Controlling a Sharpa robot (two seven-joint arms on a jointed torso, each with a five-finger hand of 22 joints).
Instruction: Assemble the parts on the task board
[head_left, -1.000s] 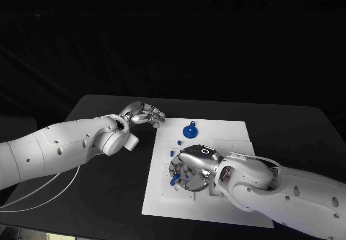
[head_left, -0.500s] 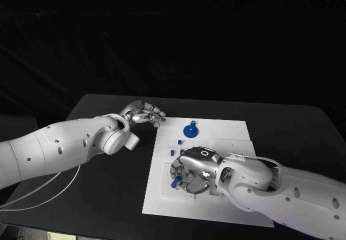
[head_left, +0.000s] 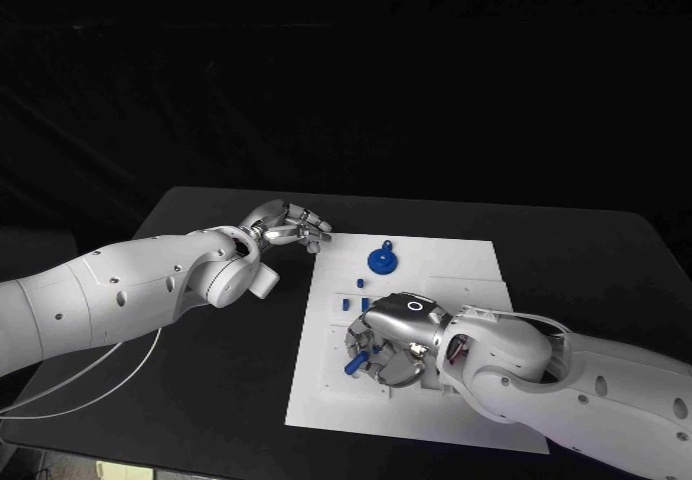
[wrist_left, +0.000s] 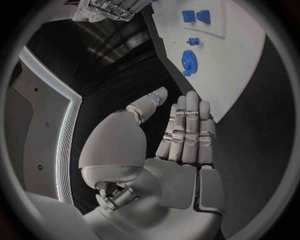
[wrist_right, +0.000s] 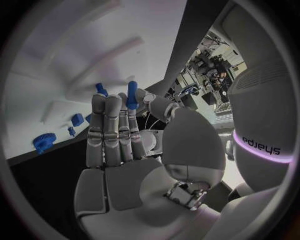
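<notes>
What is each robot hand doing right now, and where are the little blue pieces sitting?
left hand: off the board's far left corner, holds nothing.
right hand: over the board, pinches a blue peg.
blue gear: lies flat on the board's far part, untouched.
small blue pieces: rest on the board between gear and right hand.
task board: lies flat on the table.

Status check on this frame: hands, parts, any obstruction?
Right hand over the task board, pinching a blue peg. Left hand idle at the board's far-left corner, holding nothing. Blue gear loose on the board. No obstruction seen.
</notes>
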